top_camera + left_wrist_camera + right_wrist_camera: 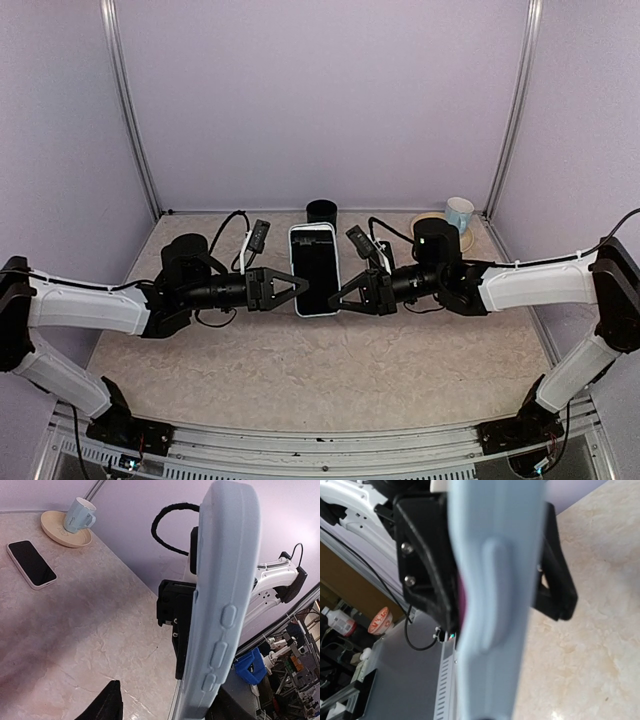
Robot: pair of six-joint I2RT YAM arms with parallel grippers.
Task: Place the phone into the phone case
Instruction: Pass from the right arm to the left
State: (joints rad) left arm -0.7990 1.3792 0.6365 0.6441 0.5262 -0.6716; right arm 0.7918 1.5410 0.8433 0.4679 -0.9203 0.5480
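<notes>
The right hand (338,298) is clamped on the pale blue rubbery phone case (225,595); the left hand (303,288) gapes around it.

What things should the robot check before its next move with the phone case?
1. Right gripper shut on the phone case: ok.
2. Left gripper gripping the phone case: not yet.
3. Phone lying flat on the table, screen up: ok.
4. Phone case empty, ready for the Phone: cannot tell.
5. Cup upright on its saucer: ok.
</notes>
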